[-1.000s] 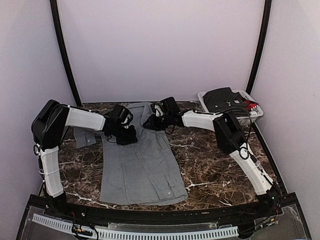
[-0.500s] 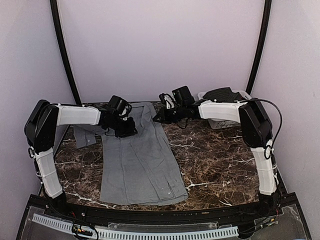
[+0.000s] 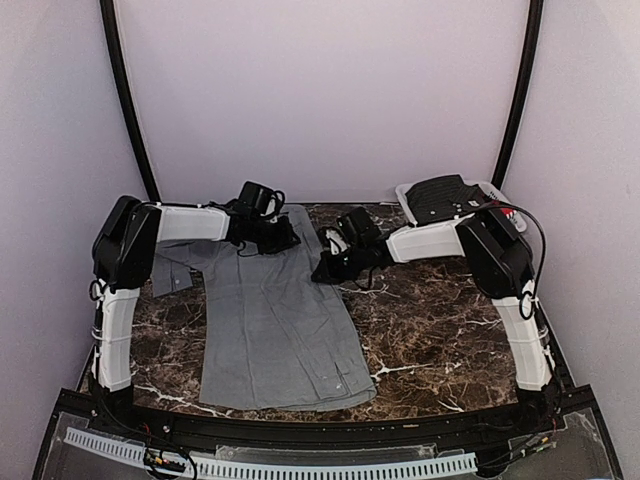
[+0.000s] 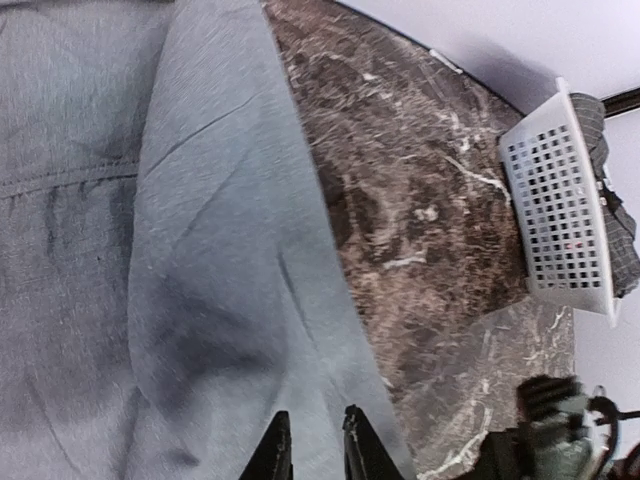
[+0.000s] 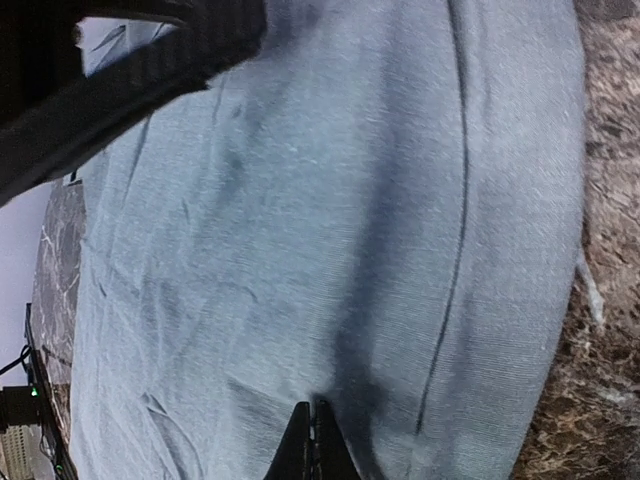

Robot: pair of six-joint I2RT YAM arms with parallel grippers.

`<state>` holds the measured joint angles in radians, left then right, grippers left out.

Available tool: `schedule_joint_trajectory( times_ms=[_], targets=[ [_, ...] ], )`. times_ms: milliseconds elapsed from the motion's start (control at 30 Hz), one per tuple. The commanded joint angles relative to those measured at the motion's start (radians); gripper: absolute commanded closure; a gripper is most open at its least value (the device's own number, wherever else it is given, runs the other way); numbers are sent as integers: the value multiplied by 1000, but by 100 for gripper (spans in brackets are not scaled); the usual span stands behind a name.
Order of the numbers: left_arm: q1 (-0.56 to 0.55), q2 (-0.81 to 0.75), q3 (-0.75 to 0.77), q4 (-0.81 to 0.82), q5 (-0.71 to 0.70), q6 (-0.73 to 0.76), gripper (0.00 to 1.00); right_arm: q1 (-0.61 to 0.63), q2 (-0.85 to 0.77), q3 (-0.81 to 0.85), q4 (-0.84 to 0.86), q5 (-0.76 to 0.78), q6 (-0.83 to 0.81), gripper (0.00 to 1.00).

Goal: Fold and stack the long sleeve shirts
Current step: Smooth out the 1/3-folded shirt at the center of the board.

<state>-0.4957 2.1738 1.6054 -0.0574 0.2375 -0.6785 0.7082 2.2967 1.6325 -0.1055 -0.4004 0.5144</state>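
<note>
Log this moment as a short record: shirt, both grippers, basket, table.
shirt: grey long sleeve shirt, lying lengthwise on the table, one sleeve sticking out on the left
left gripper: over the shirt's far end, fingers narrowly apart; grip unclear
right gripper: shut, tips at the cloth near the shirt's right edge; pinch unclear
basket: white basket at the far right corner, dark clothing inside
table: dark marbled top
</note>
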Motion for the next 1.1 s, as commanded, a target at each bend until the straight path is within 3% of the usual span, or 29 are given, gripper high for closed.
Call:
schedule_joint_trajectory(
  times_ms=[0, 367, 633, 833, 1067],
  targets=[
    [34, 101, 82, -14, 25, 31, 82, 1, -5, -58, 24, 86, 23, 98],
    [96, 145, 99, -89, -46, 43, 82, -19, -72, -202, 73, 110, 67, 95],
    [98, 156, 213, -167, -41, 86, 78, -42, -125, -252, 85, 141, 72, 95],
    [93, 99, 279, -216, 11, 106, 72, -57, -123, -262, 70, 172, 64, 94],
    [94, -25, 208, -266, 13, 109, 70, -121, -158, -368, 122, 194, 89, 97]
  ],
)
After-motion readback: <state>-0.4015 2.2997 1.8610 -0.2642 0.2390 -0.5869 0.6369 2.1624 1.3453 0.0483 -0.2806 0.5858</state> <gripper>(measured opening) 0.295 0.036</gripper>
